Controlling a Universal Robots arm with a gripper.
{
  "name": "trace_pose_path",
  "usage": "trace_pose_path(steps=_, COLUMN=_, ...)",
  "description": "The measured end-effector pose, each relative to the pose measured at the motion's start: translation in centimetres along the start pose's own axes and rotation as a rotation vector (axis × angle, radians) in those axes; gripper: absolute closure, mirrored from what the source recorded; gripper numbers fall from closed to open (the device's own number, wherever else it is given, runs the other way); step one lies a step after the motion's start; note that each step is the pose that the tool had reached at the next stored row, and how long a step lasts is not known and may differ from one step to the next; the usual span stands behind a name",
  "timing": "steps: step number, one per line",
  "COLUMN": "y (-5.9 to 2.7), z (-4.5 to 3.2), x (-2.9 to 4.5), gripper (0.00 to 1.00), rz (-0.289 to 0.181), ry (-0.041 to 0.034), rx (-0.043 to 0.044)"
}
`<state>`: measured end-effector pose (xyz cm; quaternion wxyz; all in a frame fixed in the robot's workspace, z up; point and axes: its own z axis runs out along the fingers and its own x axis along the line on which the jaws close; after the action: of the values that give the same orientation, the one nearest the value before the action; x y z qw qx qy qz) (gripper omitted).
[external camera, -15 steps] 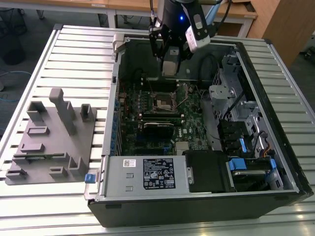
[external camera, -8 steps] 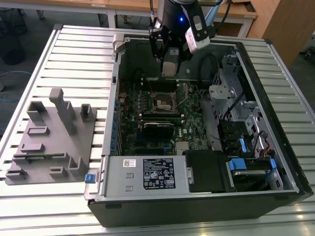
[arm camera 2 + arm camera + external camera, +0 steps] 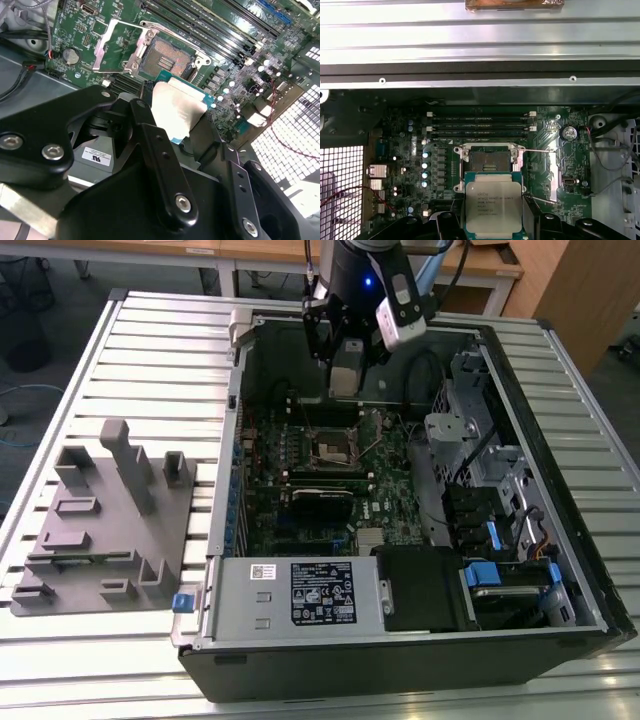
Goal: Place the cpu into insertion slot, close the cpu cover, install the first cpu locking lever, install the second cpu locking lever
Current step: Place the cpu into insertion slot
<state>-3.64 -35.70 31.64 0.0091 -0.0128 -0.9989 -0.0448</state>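
Just short of the insertion slot (image 3: 490,161), above it — hovered with the cpu (image 3: 493,207) pinched flat in the hand (image 3: 493,227).

Bright light glares off the cpu (image 3: 176,114); the case (image 3: 400,665) interior lies shadowed.

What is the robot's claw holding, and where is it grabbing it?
The gripper holds the cpu, pinched by two opposite side edges, with its silver top left uncovered.
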Motion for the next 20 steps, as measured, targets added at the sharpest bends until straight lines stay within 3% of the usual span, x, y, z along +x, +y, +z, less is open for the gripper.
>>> trace_pose_path(steps=20, y=-0.11, z=1.23, x=-0.02, gripper=0.46, rz=0.000, ry=0.0001, rx=0.0002)
